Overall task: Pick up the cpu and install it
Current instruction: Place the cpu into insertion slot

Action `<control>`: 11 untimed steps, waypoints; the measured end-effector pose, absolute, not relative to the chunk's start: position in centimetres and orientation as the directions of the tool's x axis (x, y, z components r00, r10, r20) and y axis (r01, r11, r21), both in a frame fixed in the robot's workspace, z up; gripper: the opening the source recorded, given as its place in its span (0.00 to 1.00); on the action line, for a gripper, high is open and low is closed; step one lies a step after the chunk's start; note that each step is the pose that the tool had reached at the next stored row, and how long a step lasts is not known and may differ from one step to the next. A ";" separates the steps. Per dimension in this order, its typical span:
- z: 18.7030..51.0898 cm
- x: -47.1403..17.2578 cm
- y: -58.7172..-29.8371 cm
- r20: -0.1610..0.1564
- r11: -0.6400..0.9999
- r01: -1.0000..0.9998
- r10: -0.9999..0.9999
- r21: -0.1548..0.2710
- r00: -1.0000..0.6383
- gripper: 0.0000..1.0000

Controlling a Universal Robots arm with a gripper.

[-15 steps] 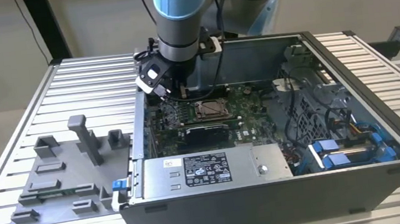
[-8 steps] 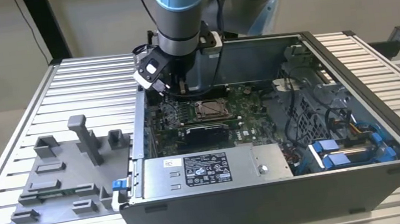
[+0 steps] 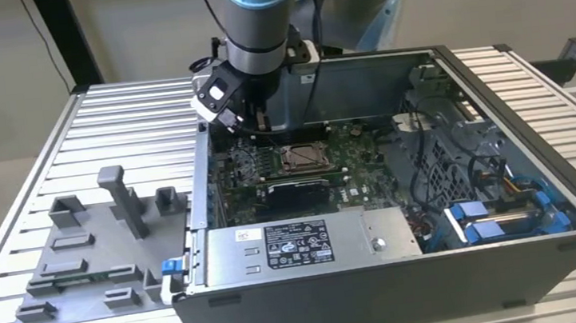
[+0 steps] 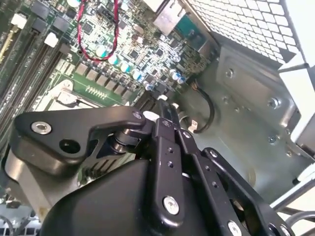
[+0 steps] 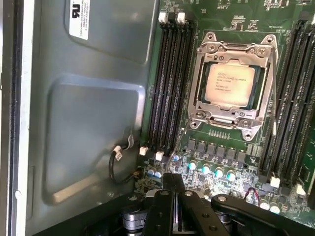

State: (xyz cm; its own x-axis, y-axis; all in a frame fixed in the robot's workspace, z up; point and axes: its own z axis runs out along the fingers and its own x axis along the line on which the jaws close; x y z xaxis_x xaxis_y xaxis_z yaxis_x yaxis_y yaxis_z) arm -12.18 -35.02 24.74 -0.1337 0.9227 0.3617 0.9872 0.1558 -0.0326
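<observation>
We judge the install step near done: the cpu [image 5: 230,84] lies in the socket [image 3: 302,157], mid-frame in the exterior view. The gripper [image 3: 241,124] hangs just upper left of it, fingers clenched, empty. Any move calls for clearing the case [image 3: 386,71] wall.
</observation>
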 end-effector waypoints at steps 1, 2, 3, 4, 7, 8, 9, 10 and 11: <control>24.7 -12.2 -34.9 0.364 0.156 0.987 0.922 -0.033 -0.133 0.00; 24.7 -12.2 -34.7 0.366 0.156 0.987 0.921 -0.035 -0.133 0.00; 24.7 -12.2 -34.4 0.369 0.156 0.987 0.920 -0.035 -0.132 0.00; 24.7 -12.2 -34.2 0.371 0.156 0.987 0.919 -0.036 -0.132 0.00; 24.7 -12.4 -33.8 0.380 0.157 0.986 0.916 -0.050 -0.126 0.00; 24.7 -12.6 -33.8 0.385 0.157 0.986 0.915 -0.057 -0.123 0.00; 24.8 -12.7 -33.8 0.388 0.157 0.986 0.914 -0.060 -0.122 0.00; 24.8 -12.8 -33.8 0.391 0.157 0.986 0.912 -0.064 -0.120 0.00; 24.8 -12.9 -33.8 0.394 0.157 0.985 0.911 -0.065 -0.119 0.00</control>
State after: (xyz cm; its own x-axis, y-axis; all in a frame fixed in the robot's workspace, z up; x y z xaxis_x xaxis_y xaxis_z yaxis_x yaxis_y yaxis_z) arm -12.94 -33.82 24.78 -0.1190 0.9113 0.3942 0.9855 0.1569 -0.0652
